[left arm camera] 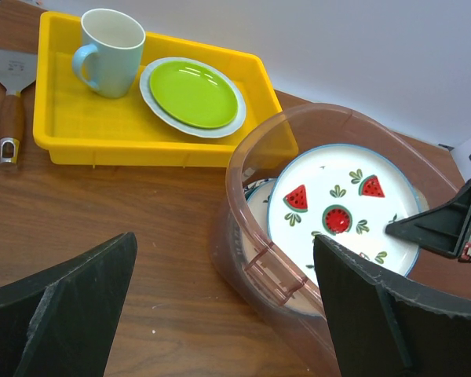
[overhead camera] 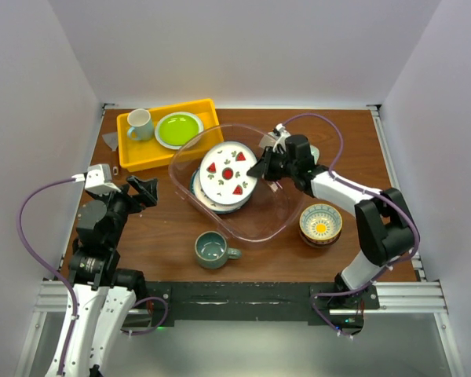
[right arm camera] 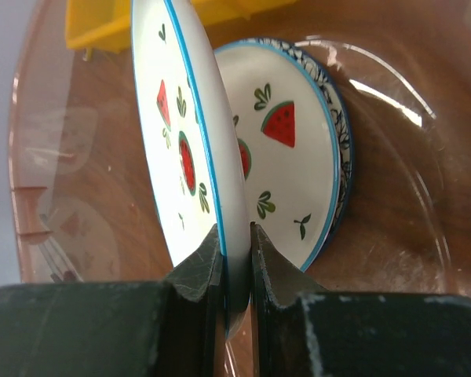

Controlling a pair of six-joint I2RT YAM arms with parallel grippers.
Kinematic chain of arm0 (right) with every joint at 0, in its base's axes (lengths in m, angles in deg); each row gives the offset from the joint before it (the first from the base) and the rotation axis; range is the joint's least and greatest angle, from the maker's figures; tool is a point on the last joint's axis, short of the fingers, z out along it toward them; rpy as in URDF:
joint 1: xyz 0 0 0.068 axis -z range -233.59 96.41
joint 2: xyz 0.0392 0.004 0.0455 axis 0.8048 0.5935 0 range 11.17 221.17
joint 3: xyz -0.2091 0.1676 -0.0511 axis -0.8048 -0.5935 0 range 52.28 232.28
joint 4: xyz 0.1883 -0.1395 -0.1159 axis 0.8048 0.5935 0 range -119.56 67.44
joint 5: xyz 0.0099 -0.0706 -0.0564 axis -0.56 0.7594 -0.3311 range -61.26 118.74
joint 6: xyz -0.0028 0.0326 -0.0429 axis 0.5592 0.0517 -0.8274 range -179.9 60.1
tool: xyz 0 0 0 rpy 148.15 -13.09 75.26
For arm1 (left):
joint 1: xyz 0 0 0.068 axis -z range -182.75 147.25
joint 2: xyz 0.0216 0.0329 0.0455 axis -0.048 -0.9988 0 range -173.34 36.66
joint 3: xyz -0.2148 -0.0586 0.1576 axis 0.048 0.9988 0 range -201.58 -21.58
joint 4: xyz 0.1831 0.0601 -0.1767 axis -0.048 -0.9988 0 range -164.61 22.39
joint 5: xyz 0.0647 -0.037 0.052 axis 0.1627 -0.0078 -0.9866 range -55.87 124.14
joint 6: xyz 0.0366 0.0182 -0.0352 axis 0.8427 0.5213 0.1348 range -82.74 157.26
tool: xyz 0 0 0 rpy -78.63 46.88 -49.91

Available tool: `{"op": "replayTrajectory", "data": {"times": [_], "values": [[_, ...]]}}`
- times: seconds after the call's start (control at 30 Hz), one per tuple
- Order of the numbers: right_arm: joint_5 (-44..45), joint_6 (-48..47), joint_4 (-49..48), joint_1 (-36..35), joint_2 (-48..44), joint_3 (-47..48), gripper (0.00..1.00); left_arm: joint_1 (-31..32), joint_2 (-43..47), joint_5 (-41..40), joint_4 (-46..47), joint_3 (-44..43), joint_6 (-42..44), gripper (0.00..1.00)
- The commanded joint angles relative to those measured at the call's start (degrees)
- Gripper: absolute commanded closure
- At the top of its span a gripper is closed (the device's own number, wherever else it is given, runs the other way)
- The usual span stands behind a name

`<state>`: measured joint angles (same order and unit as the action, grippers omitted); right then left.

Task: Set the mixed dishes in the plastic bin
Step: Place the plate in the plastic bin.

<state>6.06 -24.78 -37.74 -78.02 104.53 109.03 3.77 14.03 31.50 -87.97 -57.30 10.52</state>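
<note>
Black right pincer [overhead camera: 261, 168] clamps the rim of a white watermelon plate [overhead camera: 228, 174] inside the clear plastic bin [overhead camera: 286, 209] at frame centre; left pincer [overhead camera: 144, 189] gapes wide, empty, at left; brown wooden table [overhead camera: 161, 236], white walls [overhead camera: 243, 47]

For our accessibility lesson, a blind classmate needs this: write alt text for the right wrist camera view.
The right tool grips the rim of a white watermelon plate, holding it over a second watermelon plate that lies in the clear plastic bin. A yellow tray corner shows at top left.
</note>
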Motion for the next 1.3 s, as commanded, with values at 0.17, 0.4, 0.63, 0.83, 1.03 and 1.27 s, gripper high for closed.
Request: {"op": "replayTrajectory", "data": {"times": [0.17, 0.4, 0.63, 0.83, 1.03, 1.27], "values": [[1.6, 1.6, -8.4, -1.7, 1.2, 1.3, 1.0, 0.1, 0.0, 0.3, 2.7, 0.3, 1.5, 0.0], [1.9, 1.8, -8.3, -1.9, 3.4, 1.3, 0.95, 0.1, 0.0, 0.3, 2.7, 0.3, 1.5, 0.0], [3.2, 0.9, -8.1, -1.9, 4.2, 1.1, 0.76, 0.1, 0.0, 0.3, 2.7, 0.4, 1.4, 0.0], [4.4, -0.7, -7.6, -1.9, 4.6, 0.7, 0.65, 0.1, 0.2, 0.3, 2.7, 0.4, 1.4, 0.0], [4.7, -2.0, -7.5, -1.9, 4.8, 0.7, 0.51, 0.1, 0.2, 0.4, 2.9, 0.4, 1.4, 0.0], [4.7, -4.5, -7.4, -1.9, 4.7, 0.7, 0.37, 0.1, 0.2, 0.4, 2.9, 0.4, 1.4, 0.0]]}}
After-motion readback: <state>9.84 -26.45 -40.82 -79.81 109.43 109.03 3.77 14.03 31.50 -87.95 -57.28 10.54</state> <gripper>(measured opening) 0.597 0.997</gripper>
